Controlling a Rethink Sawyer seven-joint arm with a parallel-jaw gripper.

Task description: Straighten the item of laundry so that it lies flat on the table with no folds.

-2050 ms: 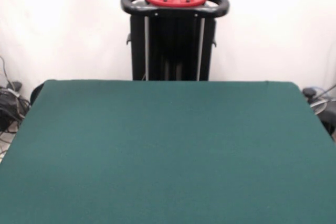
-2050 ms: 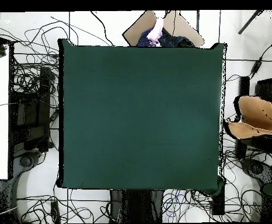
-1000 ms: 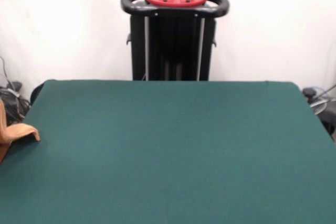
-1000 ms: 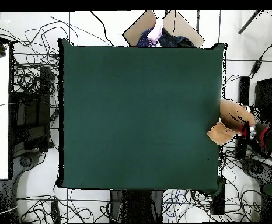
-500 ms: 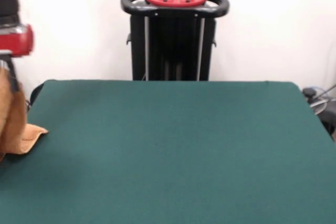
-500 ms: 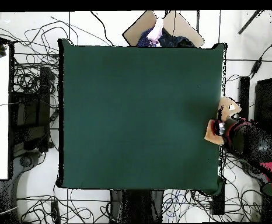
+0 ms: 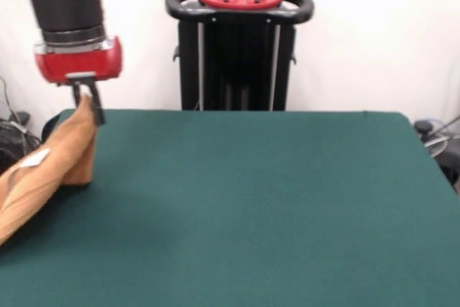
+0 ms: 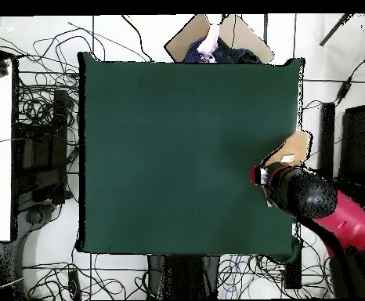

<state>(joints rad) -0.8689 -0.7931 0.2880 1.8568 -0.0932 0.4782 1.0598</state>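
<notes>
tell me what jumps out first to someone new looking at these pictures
The red and black arm coming down over the table's left edge in the front view, its claw shut on an orange-tan towel. The towel hangs bunched from the claw, trailing off that edge, with the green felt otherwise bare.

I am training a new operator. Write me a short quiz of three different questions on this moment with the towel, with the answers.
1. True or false: the towel lies flat and fully spread in the middle of the table.
2. Multiple choice: what does the gripper hold? A. nothing. B. the top end of the towel. C. a cable.
3. Fill the gap: in the front view, the towel hangs from the gripper and trails off the table's ___ edge.

Key
1. False: it is bunched and lifted at one side of the table.
2. B.
3. Left. The small white label shows on the sloping part.
</notes>
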